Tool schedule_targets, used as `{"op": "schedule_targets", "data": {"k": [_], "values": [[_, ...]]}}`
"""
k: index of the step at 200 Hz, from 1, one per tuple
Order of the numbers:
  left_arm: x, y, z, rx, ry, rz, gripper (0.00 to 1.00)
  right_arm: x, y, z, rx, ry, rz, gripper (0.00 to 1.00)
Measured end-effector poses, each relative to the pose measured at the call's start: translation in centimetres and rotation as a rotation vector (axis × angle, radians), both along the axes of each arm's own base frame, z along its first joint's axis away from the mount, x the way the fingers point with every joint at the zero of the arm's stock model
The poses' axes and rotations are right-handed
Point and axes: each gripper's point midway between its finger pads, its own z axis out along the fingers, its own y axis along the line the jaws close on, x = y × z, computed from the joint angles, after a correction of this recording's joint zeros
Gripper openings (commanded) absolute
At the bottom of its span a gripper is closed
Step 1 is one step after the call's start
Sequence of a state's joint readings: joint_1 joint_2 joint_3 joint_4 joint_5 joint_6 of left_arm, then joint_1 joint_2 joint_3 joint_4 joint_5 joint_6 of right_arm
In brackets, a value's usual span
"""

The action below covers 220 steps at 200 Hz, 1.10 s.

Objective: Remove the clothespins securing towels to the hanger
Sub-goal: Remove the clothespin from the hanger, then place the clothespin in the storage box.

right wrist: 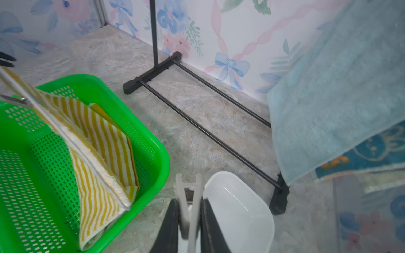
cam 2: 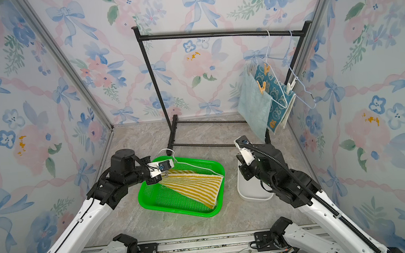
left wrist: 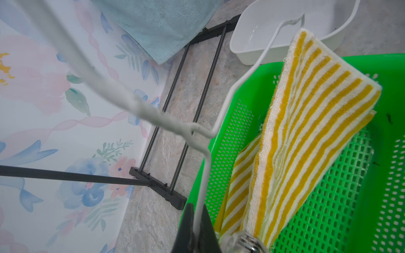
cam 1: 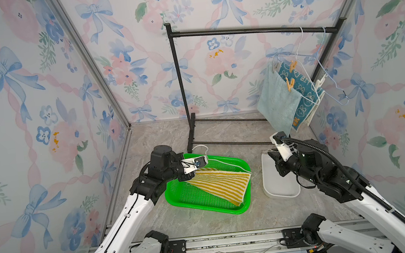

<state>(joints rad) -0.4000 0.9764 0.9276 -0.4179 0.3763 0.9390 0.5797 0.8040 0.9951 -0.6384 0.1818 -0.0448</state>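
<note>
We see the left hand (left wrist: 197,221) closed tight on the wire of the white hanger (left wrist: 157,115), whose striped towel (left wrist: 306,131) hangs into the green basket (left wrist: 383,65), while the right hand (right wrist: 190,210) pinches a pale clothespin (right wrist: 189,197) over the white tray (right wrist: 241,214).

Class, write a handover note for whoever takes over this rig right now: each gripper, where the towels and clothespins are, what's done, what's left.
Left gripper: shut on the white hanger, striped towel hanging into the green basket.
Right gripper: shut on a white clothespin above the white bin.
Done: that clothespin is off its towel.
Left: drop it in the bin; a clear clothespin seems still clipped to the striped towel; on the rack, the teal towel and bunny towel are pinned by tan clothespins, a grey clothespin and a whitish clothespin.
</note>
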Motion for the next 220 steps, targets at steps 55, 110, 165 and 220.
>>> {"op": "schedule_targets", "data": {"k": [55,110,165,220], "values": [[-0.7,-0.3,1.6,-0.018,-0.059,-0.045,0.00,1.5,-4.2,-10.1,0.141,0.250,-0.229,0.13],[-1.0,-0.6,3.1,-0.051,-0.113,-0.065,0.00,3.4,-5.5,-16.3,0.329,0.418,-0.375,0.12],[-0.9,-0.6,3.1,-0.052,-0.114,-0.065,0.00,4.9,-5.1,-19.8,0.418,0.505,-0.423,0.20],[-0.9,-0.6,3.1,-0.052,-0.114,-0.065,0.00,5.6,-5.4,-20.8,0.469,0.518,-0.455,0.39]]}}
